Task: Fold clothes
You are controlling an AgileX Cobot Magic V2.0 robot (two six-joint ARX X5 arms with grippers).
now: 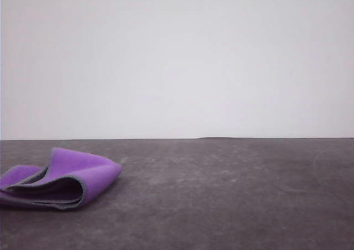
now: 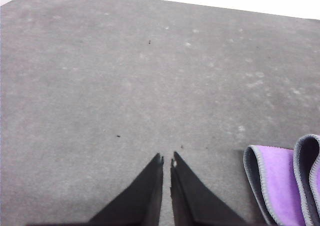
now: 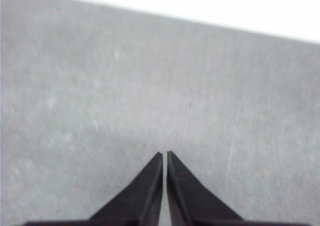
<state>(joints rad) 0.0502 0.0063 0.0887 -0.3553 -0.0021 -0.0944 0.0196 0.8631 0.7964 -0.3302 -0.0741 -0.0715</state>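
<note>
Cloth [image 1: 83, 172] lies at the near left of the grey tabletop [image 1: 232, 194] in the front view, loosely folded over on itself rather than flat. Its bright purple face is turned outward on top, the dark grey-blue face shows inside the open fold, and the light grey stitched edging runs along the curled rim. The layers gape at the front instead of lying flush.

From the left wrist view, the left hand [image 2: 167, 158] hangs over bare tabletop with its two dark fingers pressed nearly together, a thin slit between the tips, clenched on nothing. The cloth [image 2: 277, 186] sits near it to one side, apart from the fingers, showing purple bands bordered by grey edging.

From the right wrist view, the right hand [image 3: 164, 153] is likewise drawn closed, tips almost touching, with nothing between them, above plain grey tabletop [image 3: 100, 86]. That picture is somewhat blurred. A pale wall [image 1: 177, 56] rises behind the far edge of the tabletop.
</note>
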